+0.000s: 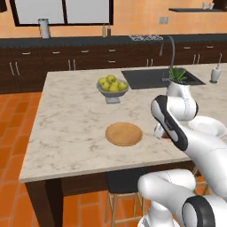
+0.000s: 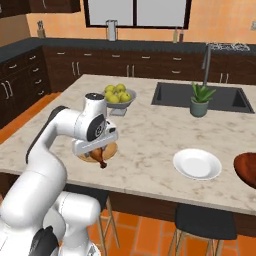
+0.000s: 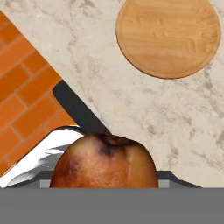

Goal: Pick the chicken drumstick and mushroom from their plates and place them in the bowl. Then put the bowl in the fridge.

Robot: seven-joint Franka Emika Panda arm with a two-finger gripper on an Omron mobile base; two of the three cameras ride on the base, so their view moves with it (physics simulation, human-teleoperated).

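Gripping the glossy golden-brown chicken drumstick [image 2: 98,155], the claw [image 2: 96,148] hangs above marble.

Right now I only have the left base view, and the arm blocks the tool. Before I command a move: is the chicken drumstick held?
Observer: Yes. The right base view shows the tool shut on the chicken drumstick, held clear of the wooden plate.
Operator: Where's the bowl?
Observer: The bowl sits at the right end of the counter, beyond the white plate.
Operator: Anything on that plate?
Observer: No, it looks bare.
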